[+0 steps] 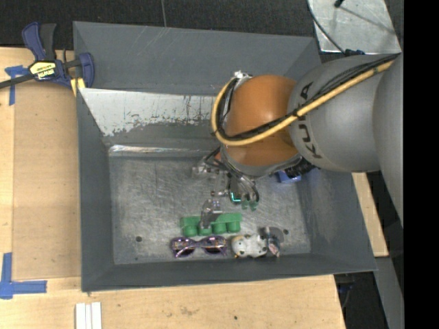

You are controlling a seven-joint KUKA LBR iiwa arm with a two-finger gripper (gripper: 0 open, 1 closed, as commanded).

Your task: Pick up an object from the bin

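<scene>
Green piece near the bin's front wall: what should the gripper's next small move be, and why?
Probably ease down and slightly toward the front wall, onto the green piece. The gripper sits just behind it in this view. The purple sunglasses and a white and yellow thing lie close in front, so a small move seems safest.

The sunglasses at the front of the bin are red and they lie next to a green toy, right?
Not quite. The camera view shows the sunglasses are purple, not red. They do lie at the front of the bin next to the green toy.
</scene>
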